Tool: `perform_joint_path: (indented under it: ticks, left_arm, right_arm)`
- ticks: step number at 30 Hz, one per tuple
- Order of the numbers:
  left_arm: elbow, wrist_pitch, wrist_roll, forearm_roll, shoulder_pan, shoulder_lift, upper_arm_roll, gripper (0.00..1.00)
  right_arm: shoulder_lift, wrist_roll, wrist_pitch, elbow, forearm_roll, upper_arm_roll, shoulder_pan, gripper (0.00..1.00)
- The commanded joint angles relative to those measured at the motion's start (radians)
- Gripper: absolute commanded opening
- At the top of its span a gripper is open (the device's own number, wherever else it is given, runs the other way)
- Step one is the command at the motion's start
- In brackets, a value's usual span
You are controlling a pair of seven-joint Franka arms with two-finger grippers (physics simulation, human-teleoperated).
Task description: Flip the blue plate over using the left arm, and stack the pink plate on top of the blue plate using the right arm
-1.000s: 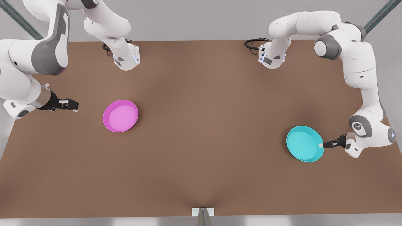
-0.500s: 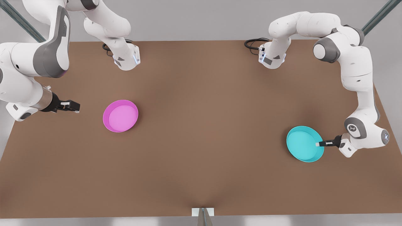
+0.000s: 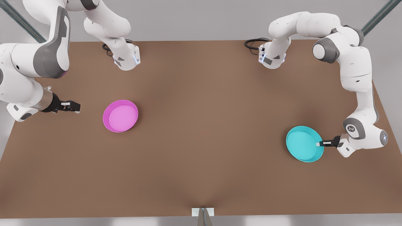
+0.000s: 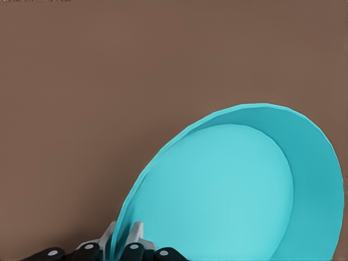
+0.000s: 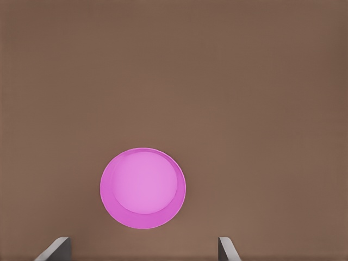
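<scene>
We see a plain brown bench [image 3: 201, 131] before a grey wall. On the front view's right, the left pincer [image 3: 321, 144] pinches the blue plate [image 3: 304, 143] at its rim; its wrist view shows fingers [image 4: 136, 235] straddling that rim. The right pincer [image 3: 75, 107] hangs spread wide near the pink plate [image 3: 120, 115], apart from it.

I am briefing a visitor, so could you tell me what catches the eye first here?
The blue plate at the front view's right, its rim pinched by the left claw. Then the pink plate at the left, lying alone, with the open right claw beside it, not touching.
</scene>
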Motion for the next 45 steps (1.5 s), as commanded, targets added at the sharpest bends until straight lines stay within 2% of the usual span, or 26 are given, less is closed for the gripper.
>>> perform_joint_path:
  ticks: [1, 5, 11, 15, 17, 19, 21, 26, 27, 28, 29, 32, 33, 34, 36, 39, 45]
  left_arm:
    - [0.001, -0.001, 0.050, 0.002, -0.002, -0.001, 0.000, 0.30]
    - [0.002, -0.001, 0.044, 0.008, -0.002, 0.000, 0.000, 0.22]
    - [0.005, -0.003, 0.004, 0.013, -0.033, -0.021, 0.000, 0.21]
    - [0.014, -0.098, -0.087, 0.076, -0.080, -0.144, -0.002, 0.21]
    - [0.014, -0.101, -0.120, 0.086, -0.146, -0.205, 0.000, 0.21]
    - [0.070, -0.113, -0.320, 0.238, -0.252, -0.244, -0.005, 0.21]
    - [0.157, -0.144, -0.519, 0.339, -0.412, -0.241, 0.001, 0.21]
    - [0.289, -0.230, -0.944, 0.543, -0.633, -0.228, 0.003, 0.21]
    - [0.384, -0.233, -1.019, 0.579, -0.723, -0.175, 0.047, 0.21]
    - [0.418, -0.215, -1.046, 0.574, -0.893, -0.138, 0.275, 0.21]
    - [0.409, -0.182, -1.052, 0.568, -1.019, -0.133, 0.413, 0.21]
    - [0.406, -0.195, -1.194, 0.571, -1.343, -0.055, 0.719, 0.21]
    - [0.406, -0.195, -1.252, 0.602, -1.392, -0.037, 0.748, 0.21]
    - [0.403, -0.196, -1.406, 0.735, -1.449, -0.031, 0.739, 0.21]
    - [0.380, -0.231, -1.480, 0.809, -1.525, -0.023, 0.739, 0.21]
    - [0.377, -0.211, -1.654, 0.990, -1.542, 0.035, 0.738, 0.21]
    - [0.229, -0.150, -2.093, 1.214, -1.641, 0.126, 0.736, 0.21]
  right_arm:
    - [-0.001, -0.001, 0.000, 0.000, 0.001, 0.000, 0.000, 1.00]
    - [-0.001, -0.001, 0.000, 0.000, 0.001, 0.000, 0.000, 1.00]
    - [0.003, -0.001, 0.000, 0.002, 0.001, 0.000, 0.000, 1.00]
    - [0.003, -0.001, 0.000, 0.002, 0.001, 0.000, 0.000, 1.00]
    - [0.003, -0.001, 0.000, 0.002, 0.001, 0.000, 0.000, 1.00]
    - [0.003, -0.003, 0.000, 0.002, 0.001, 0.000, 0.000, 1.00]
    - [0.003, -0.003, 0.000, 0.002, 0.002, 0.000, 0.000, 1.00]
    - [0.004, -0.003, 0.000, 0.002, 0.001, 0.000, 0.000, 1.00]
    - [0.003, -0.003, 0.000, 0.002, 0.002, 0.000, 0.000, 1.00]
    - [0.004, -0.003, 0.000, 0.002, 0.001, 0.000, 0.000, 1.00]
    - [0.003, -0.003, 0.000, 0.002, 0.001, 0.000, 0.000, 1.00]
    - [0.005, -0.004, 0.000, 0.002, 0.002, 0.000, 0.000, 1.00]
    - [0.004, -0.004, 0.000, 0.002, 0.002, 0.000, 0.000, 1.00]
    - [0.003, -0.004, 0.000, 0.002, 0.002, 0.000, 0.000, 1.00]
    - [0.003, -0.004, 0.000, 0.002, 0.002, 0.000, 0.000, 1.00]
    - [0.005, -0.003, 0.000, 0.002, 0.004, 0.000, 0.000, 1.00]
    - [0.005, -0.004, -0.002, 0.000, 0.004, 0.000, 0.000, 1.00]
